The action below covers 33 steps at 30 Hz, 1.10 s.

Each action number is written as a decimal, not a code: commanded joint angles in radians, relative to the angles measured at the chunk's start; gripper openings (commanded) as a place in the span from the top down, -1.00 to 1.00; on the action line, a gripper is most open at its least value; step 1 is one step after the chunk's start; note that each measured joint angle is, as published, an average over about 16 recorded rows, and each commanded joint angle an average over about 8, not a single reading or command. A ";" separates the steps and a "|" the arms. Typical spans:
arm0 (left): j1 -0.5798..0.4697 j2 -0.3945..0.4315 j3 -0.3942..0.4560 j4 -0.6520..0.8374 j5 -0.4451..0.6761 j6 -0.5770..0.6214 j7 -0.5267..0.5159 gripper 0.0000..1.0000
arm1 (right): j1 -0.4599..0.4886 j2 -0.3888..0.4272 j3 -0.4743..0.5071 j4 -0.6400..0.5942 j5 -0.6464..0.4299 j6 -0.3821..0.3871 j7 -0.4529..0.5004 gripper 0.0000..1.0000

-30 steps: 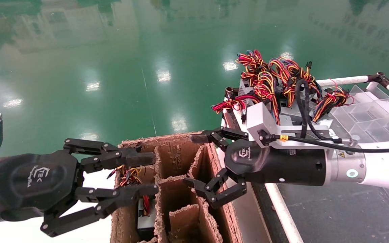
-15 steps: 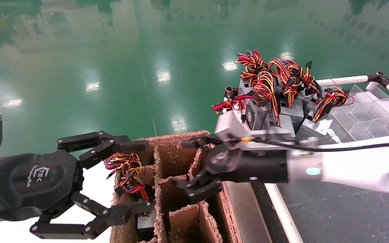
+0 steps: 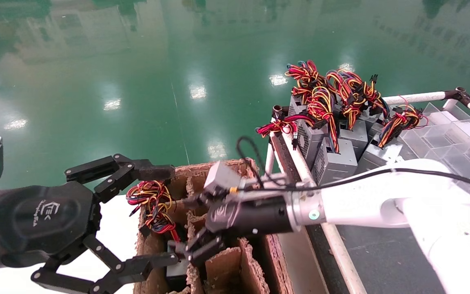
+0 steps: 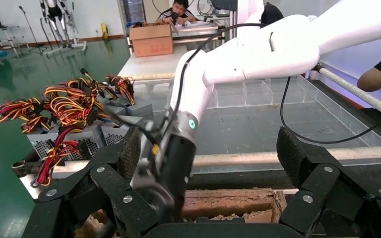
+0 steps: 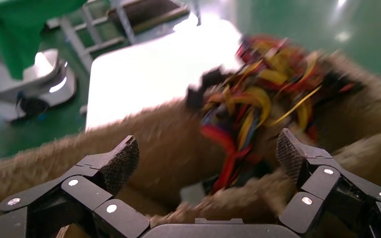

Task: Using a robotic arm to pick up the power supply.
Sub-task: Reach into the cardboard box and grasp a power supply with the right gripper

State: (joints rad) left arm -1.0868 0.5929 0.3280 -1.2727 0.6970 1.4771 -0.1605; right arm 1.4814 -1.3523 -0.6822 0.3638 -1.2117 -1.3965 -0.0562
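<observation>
The power supply (image 3: 177, 267) sits deep in a cell of the cardboard box (image 3: 273, 261); only a grey corner shows beneath its wires (image 3: 155, 206), the rest hidden by the dividers and the picture's lower edge. The right pincer (image 3: 192, 228) has its lower finger in plain view. In the right wrist view the wires (image 5: 250, 111) are smeared. The left pincer (image 3: 147, 216) is cut off below.
</observation>
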 commanded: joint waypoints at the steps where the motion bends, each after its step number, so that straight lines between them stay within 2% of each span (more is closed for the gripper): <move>1: 0.000 0.000 0.000 0.000 0.000 0.000 0.000 -1.00 | 0.004 -0.014 -0.018 -0.017 -0.007 -0.002 -0.010 -1.00; 4: 0.000 0.000 0.000 0.000 0.000 0.000 0.000 -1.00 | -0.007 -0.017 -0.058 0.017 0.003 0.017 -0.007 -1.00; 5: 0.000 0.000 0.000 0.000 0.000 0.000 0.000 -1.00 | -0.010 -0.017 -0.073 0.029 0.008 0.025 -0.006 -0.89; 7: 0.000 0.000 0.000 0.000 0.000 0.000 0.000 -1.00 | -0.016 -0.017 -0.101 0.054 0.018 0.044 -0.003 -0.58; 12: 0.000 0.000 0.000 0.000 0.000 0.000 0.000 -1.00 | -0.024 -0.017 -0.169 0.104 0.048 0.108 -0.002 0.58; 15: 0.000 0.000 0.000 0.000 0.000 0.000 0.000 -1.00 | -0.024 -0.017 -0.204 0.121 0.070 0.157 -0.006 0.91; 19: 0.000 0.000 0.000 0.000 0.000 0.000 0.000 -1.00 | -0.026 -0.016 -0.243 0.138 0.102 0.230 -0.013 0.99; 26: 0.000 0.000 0.001 0.000 0.000 0.000 0.000 -1.00 | -0.041 -0.017 -0.313 0.191 0.159 0.360 -0.014 1.00; 33: 0.000 0.000 0.001 0.000 -0.001 0.000 0.000 -1.00 | -0.043 -0.016 -0.389 0.233 0.215 0.430 0.001 1.00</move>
State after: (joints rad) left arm -1.0870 0.5926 0.3288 -1.2727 0.6965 1.4768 -0.1601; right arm 1.4403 -1.3683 -1.0685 0.5914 -0.9971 -0.9720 -0.0571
